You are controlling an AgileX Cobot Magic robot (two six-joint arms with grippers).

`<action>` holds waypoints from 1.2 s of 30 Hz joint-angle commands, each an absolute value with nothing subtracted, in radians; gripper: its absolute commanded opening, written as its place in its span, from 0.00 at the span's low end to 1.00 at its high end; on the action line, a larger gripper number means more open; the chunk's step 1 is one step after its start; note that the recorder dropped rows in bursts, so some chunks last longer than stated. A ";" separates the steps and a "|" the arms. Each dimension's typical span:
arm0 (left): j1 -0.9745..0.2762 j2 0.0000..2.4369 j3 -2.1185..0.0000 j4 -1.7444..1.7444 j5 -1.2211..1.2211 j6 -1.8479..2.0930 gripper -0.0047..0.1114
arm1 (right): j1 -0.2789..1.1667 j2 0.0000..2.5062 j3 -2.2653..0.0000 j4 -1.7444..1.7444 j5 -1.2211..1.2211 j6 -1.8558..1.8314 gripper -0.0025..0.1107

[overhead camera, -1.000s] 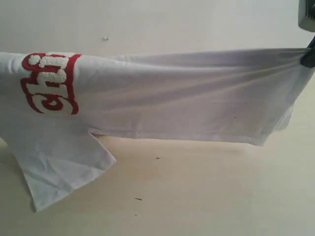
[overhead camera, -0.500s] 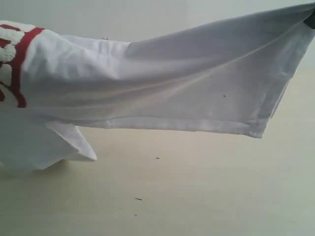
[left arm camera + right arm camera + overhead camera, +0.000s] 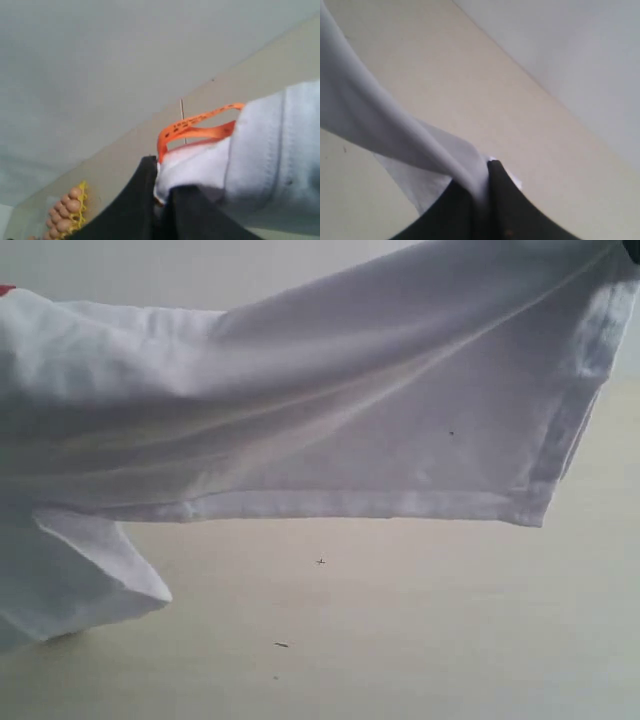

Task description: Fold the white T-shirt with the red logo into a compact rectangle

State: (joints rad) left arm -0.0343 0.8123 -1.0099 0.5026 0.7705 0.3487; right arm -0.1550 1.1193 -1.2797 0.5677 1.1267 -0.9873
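Our shirt [image 3: 330,410] hangs stretched above the table [image 3: 420,640], its long axis running left to right between both arms, one sleeve [image 3: 85,585] drooping to the table at the left. The lay-down, we judge, turns on that line. The left gripper [image 3: 162,197] is clamped on the collar by the orange tag [image 3: 192,127]. The right gripper [image 3: 487,182] pinches the far edge. Only the wrist views show the grips plainly, and only the exterior view catches a sliver of logo [image 3: 5,288].
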 commanded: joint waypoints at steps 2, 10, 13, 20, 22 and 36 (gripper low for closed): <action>-0.029 0.920 -1.015 0.346 0.930 0.530 0.04 | -0.157 1.231 -1.284 0.489 1.221 -0.705 0.02; -0.029 1.176 -1.015 0.171 1.021 0.739 0.04 | -0.151 1.438 -1.284 0.403 1.221 -0.523 0.02; -0.029 1.258 -1.015 0.175 0.892 0.744 0.04 | -0.151 1.534 -1.284 0.373 1.221 -0.544 0.02; -0.029 1.475 -1.015 0.204 0.513 0.739 0.04 | -0.151 1.712 -1.284 0.366 0.886 -0.632 0.02; -0.029 1.537 -1.015 0.240 0.424 0.739 0.04 | -0.151 1.746 -1.284 0.366 0.792 -0.671 0.02; 0.070 1.812 -1.015 0.276 -0.175 0.560 0.07 | -0.151 1.883 -1.284 0.446 0.145 -0.757 0.39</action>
